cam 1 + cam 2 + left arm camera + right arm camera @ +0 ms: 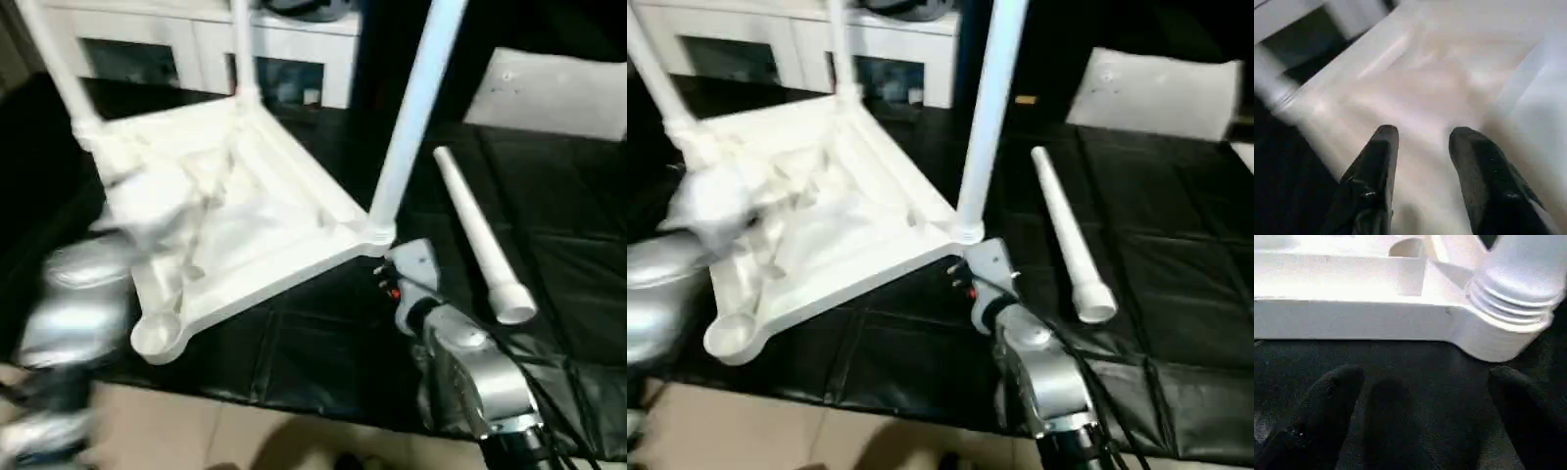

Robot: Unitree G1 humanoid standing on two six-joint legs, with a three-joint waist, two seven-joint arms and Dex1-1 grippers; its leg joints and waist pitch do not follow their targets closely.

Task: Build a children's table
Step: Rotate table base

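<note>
With both the left gripper and right gripper spread and empty, the upside-down table sits unheld, so a nudge could tip it or knock the loose leg rolling.

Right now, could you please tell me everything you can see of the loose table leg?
The loose leg is a long, tapered round tube of white plastic. It lies flat on the black mat, apart from the upturned table top. Its wider end, with an open-looking mouth, points toward the robot; its narrow end points away. Nothing grips or touches it.

No readable text, label or number on anything here.
</note>
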